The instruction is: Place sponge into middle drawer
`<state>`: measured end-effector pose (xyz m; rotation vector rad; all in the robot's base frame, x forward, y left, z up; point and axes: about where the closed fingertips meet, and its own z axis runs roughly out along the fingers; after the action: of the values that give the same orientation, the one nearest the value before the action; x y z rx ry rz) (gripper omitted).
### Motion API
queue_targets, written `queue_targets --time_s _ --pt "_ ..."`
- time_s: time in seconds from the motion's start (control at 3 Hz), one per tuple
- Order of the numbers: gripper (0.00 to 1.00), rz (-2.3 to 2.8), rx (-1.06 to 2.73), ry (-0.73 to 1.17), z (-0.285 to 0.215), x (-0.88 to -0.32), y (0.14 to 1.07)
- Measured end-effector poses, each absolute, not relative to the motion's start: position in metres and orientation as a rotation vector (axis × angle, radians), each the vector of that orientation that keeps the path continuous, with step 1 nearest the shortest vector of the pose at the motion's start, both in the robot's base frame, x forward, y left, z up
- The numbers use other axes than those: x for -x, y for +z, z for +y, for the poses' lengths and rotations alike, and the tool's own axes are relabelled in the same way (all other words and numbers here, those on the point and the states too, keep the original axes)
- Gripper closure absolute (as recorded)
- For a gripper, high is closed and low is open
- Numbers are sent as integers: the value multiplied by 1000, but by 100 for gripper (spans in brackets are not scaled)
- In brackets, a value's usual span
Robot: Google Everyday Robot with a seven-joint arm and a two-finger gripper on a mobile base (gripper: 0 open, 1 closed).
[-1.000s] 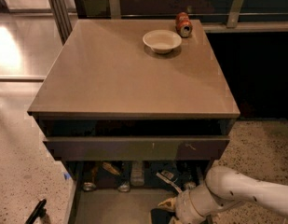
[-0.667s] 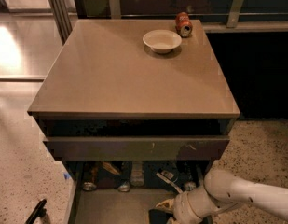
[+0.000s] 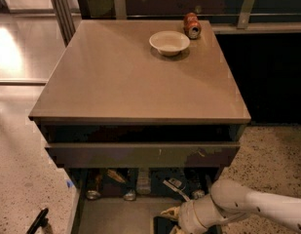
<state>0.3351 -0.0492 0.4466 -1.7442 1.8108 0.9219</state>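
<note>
Over the front right of the middle drawer (image 3: 116, 219), the gripper (image 3: 170, 218) hangs clamped on the sponge (image 3: 162, 224), which sits just above the drawer's grey floor, partly hidden.

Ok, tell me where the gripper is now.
In the camera view, the gripper is at the bottom edge, right of centre, over the middle drawer, below the grey-brown drawer front.
</note>
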Motion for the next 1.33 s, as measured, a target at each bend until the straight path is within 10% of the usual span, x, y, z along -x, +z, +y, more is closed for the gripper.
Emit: queue_targets --time_s 1.33 --pt "100 1861 1653 1044 -45 -334 369"
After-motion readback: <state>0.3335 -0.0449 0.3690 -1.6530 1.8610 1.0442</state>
